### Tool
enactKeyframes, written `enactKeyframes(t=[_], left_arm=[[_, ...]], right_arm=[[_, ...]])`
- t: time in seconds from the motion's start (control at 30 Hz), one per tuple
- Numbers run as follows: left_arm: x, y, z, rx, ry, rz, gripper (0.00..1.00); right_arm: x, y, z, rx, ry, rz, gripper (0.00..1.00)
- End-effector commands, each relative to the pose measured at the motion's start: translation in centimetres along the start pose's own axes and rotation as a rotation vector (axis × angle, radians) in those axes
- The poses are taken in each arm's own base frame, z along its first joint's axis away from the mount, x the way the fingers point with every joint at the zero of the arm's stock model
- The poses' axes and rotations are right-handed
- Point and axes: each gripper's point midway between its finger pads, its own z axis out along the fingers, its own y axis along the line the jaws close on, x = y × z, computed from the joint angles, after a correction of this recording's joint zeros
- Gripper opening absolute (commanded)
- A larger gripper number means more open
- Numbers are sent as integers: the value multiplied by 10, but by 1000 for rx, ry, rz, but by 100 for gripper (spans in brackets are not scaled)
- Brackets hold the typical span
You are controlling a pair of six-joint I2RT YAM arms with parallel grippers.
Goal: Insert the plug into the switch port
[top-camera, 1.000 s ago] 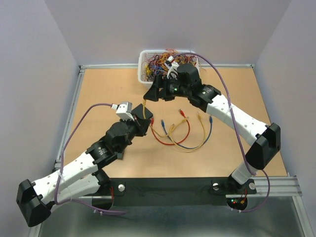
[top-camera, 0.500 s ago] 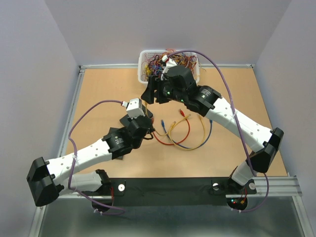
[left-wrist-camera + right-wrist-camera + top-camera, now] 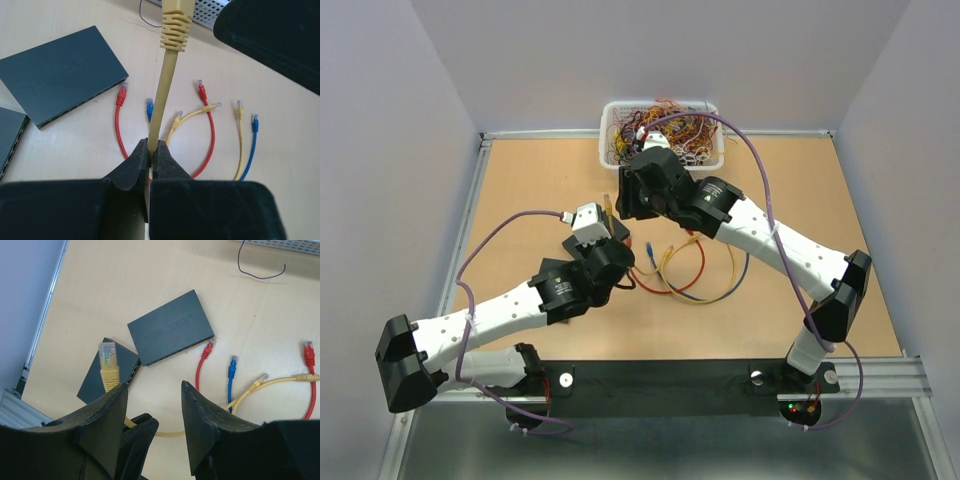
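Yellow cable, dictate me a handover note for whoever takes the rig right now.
Left tool: shut on the yellow cable, its plug standing out ahead of it.
Right tool: open, beside that plug, not gripping it.
One switch and a second switch lie flat on the table, nothing plugged in.
Done: cable picked up. Left: seat the plug in a switch port.

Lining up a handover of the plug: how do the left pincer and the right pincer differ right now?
The left pincer is shut on the flat yellow cable; the right pincer stands open, gripping nothing. The left pincer grips the cable well back from its yellow plug; the right pincer only has that plug off to one side, outside its gap. Both are black, two-fingered, and held above the tan wooden table.
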Motion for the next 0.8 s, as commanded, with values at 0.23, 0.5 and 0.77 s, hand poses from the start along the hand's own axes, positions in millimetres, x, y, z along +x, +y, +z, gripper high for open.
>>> enactKeyframes(t=[0.23, 0.5, 0.77], left_arm=[[-34, -22, -19, 135, -85, -82, 0], [-34, -26, -18, 145, -87, -71, 0], [-32, -26, -15, 123, -79, -60, 0]], right_arm=[[-20, 31, -18, -135, -57, 71, 52], [-41, 39, -49, -202, -127, 99, 52], [-44, 41, -59, -224, -132, 116, 52]])
